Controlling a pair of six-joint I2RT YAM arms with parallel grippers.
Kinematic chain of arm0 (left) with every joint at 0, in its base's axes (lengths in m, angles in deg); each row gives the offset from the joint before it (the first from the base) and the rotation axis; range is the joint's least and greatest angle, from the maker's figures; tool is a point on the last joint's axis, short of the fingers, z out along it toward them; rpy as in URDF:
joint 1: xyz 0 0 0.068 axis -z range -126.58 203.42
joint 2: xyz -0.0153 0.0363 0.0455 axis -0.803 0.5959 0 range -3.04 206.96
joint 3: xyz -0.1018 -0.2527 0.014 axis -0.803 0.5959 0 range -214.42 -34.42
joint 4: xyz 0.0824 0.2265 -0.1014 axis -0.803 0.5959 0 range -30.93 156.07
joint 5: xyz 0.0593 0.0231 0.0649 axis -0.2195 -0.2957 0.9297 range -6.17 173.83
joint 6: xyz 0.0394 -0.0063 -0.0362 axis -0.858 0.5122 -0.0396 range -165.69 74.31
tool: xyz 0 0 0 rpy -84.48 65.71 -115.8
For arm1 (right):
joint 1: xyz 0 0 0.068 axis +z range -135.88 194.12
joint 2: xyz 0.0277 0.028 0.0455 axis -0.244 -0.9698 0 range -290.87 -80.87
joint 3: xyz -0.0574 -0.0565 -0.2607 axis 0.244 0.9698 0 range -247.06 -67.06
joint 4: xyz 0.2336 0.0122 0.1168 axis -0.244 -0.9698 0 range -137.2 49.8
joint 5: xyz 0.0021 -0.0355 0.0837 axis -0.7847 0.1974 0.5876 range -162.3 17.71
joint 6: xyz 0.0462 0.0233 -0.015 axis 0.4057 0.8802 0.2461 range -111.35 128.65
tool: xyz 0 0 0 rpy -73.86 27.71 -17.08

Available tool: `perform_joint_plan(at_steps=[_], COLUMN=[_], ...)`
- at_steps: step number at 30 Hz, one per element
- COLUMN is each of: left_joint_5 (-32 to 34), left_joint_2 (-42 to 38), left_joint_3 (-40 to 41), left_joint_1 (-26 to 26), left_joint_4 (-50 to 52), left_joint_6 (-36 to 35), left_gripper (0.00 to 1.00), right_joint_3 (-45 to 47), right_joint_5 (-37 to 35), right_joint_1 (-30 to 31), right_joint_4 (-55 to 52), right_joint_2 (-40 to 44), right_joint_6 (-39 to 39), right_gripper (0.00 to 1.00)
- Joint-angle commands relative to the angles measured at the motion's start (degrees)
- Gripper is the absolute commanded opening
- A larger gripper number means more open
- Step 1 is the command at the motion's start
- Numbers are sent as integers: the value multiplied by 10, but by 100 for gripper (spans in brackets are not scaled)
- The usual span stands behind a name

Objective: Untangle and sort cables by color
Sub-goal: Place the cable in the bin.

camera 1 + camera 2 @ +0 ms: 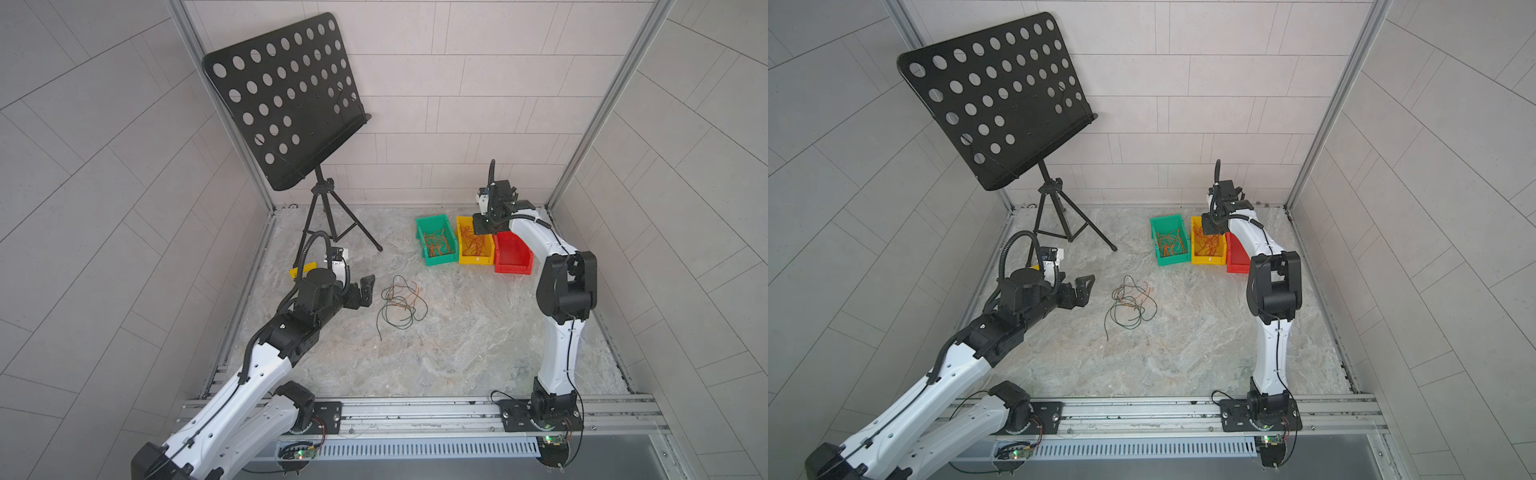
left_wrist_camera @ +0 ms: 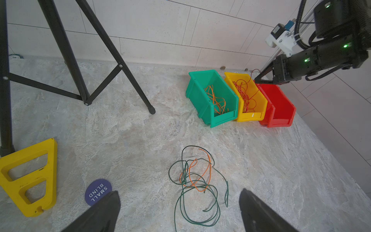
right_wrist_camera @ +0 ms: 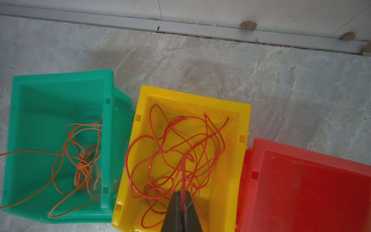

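Loose tangle on the counter, mid-area, well apart from the bins: several dark thin wires in overlapping loops (black in both top views, dark green in the left wrist view), with orange wire threaded through them.

Orange cables lie knotted in the green bin, with loops spilling over its rim.

Red cables lie coiled in the yellow bin.

One red strand rises from that coil, pinched between the closed jaws of the right gripper.
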Motion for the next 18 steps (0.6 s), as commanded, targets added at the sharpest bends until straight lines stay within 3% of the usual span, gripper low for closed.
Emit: perform_joint_plan(at_steps=[1,12,18], left_joint_5=[6,-12,-17], left_joint_2=[-7,6,11], left_joint_3=[5,2,5], left_joint_1=[-5,-7,-7], left_joint_4=[-3,-1,-3], left_joint_6=[-10,-16,-14], left_gripper=[100,100,100], right_joint_3=[-19,-35,-36], right_joint_5=[-26,1,-5], right_joint_1=[3,6,8], right_joint_4=[-31,-70,-83], right_joint_2=[-31,-73,4], right_joint_6=[-11,6,5], right_gripper=[0,5,28])
